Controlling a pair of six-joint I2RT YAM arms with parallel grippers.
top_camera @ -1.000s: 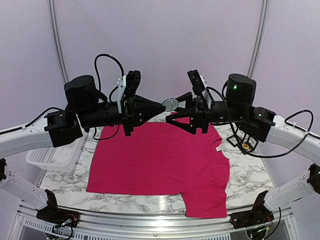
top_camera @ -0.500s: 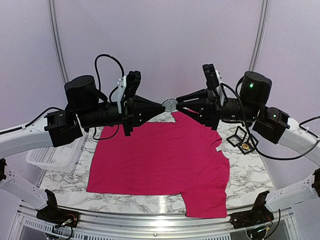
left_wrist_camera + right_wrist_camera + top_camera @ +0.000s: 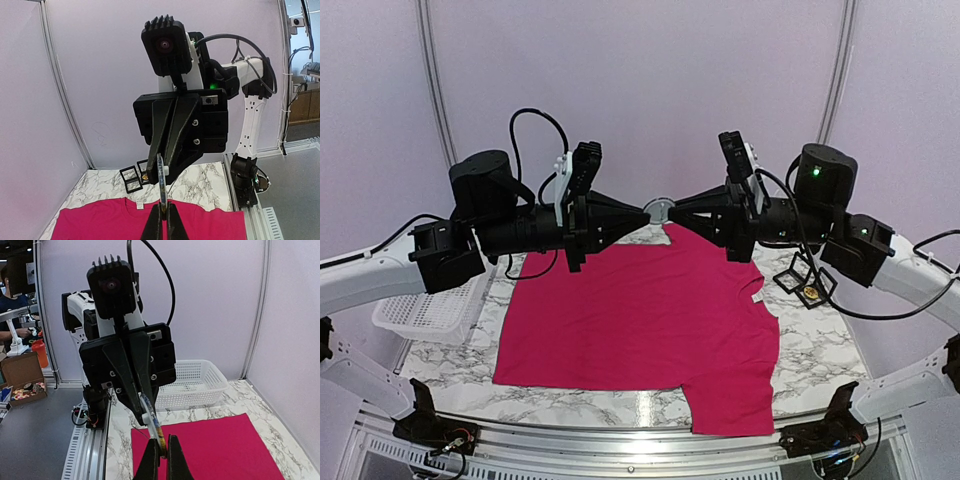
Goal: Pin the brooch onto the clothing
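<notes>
We see both arms raised and reaching toward each other, so that the left hand [image 3: 648,213] and the right hand [image 3: 672,211] meet tip to tip in the air above the far edge of the T-shirt [image 3: 640,320]. Between them sits the brooch [image 3: 660,209], a small round disc with a pale face.

Our left hand is clenched on it. In the left wrist view its fingers pinch the lower rim of the disc, which stands on edge above them. Our right hand is clenched on the brooch as well. In the right wrist view its two fingers close on the rim, and the disc tilts up toward the other hand. The brooch is thus gripped from both sides, well clear of the fabric.

The T-shirt lies spread flat on the marbled tabletop [image 3: 820,350], its neck and small white label [image 3: 757,297] toward the right. A white basket [image 3: 430,315] stands at its left edge. Small black boxes [image 3: 807,282] stand to its right, one with something gold-coloured inside.
</notes>
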